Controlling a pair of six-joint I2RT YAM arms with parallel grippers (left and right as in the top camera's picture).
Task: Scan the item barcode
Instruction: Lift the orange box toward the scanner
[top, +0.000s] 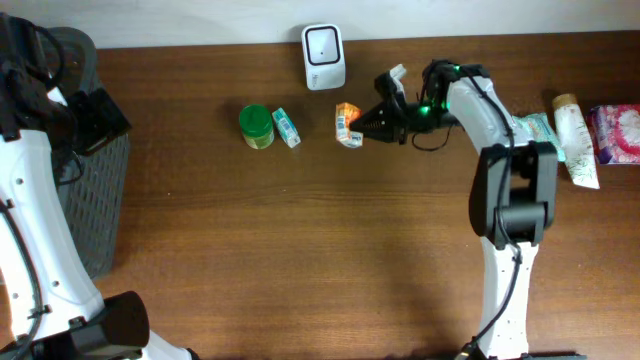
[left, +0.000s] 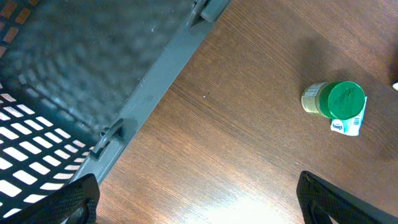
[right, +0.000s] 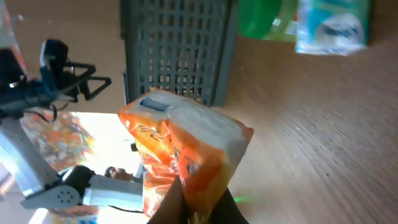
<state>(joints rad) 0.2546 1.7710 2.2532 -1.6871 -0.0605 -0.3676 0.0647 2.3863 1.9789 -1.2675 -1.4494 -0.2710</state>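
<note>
An orange snack packet is the item, pinched at one end by my right gripper, which is shut on it just above the table. In the right wrist view the packet fills the middle, and the dark fingertips close on its lower edge. The white barcode scanner stands upright at the table's back edge, a little behind and left of the packet. My left gripper hangs open over bare wood beside the basket, its fingers spread wide with nothing between them.
A green-lidded jar and a small teal box lie left of the packet. A grey mesh basket stands at the far left. At the right edge lie a teal pack, a white tube and a pink packet.
</note>
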